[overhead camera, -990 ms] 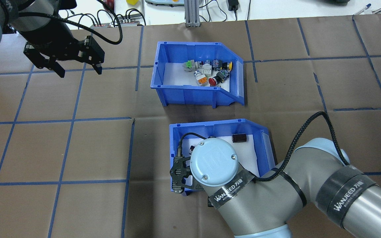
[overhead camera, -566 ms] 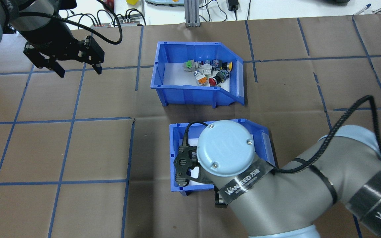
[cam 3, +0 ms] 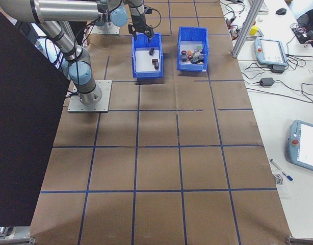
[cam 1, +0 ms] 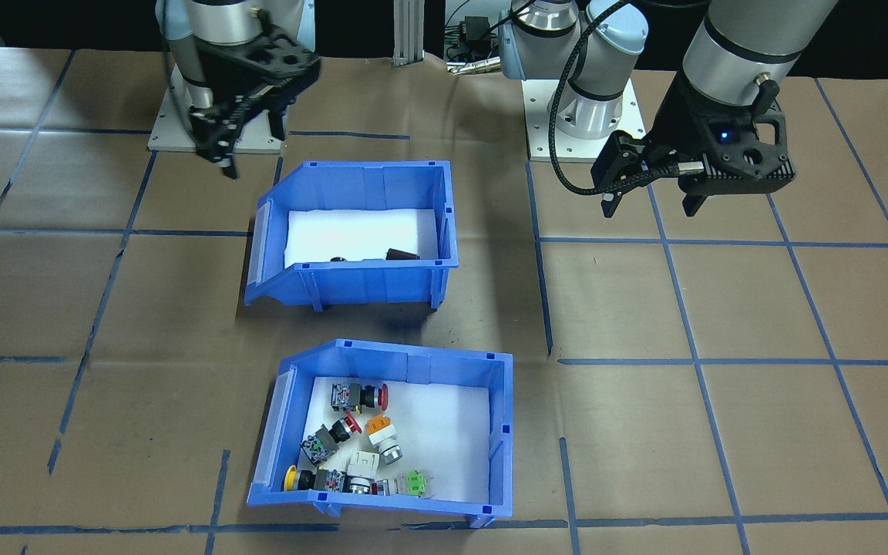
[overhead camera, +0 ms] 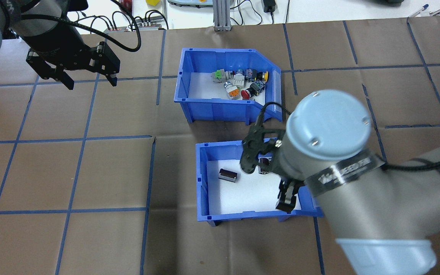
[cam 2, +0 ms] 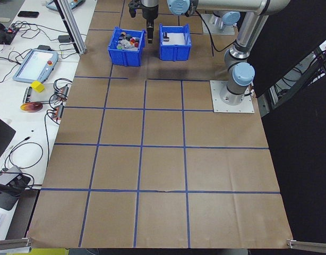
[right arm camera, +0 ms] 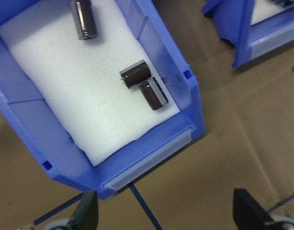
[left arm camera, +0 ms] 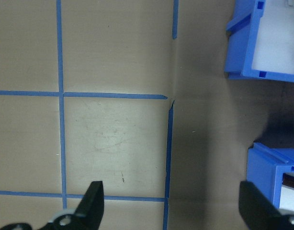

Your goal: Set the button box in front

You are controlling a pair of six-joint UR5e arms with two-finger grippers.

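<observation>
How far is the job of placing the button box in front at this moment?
Nothing looks done: the blue plastic bin of coloured push buttons sits ungripped behind the blue bin of dark cylinders. The right gripper and left gripper are open, holding nothing. Grasping and moving remain.

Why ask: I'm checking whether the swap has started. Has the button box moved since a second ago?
No. In the overhead view the button box sits at the same blue tape lines as before, still farther from the robot than the other bin.

Button box [cam 2: 125, 47] beside second blue bin [cam 2: 174, 43]
</observation>
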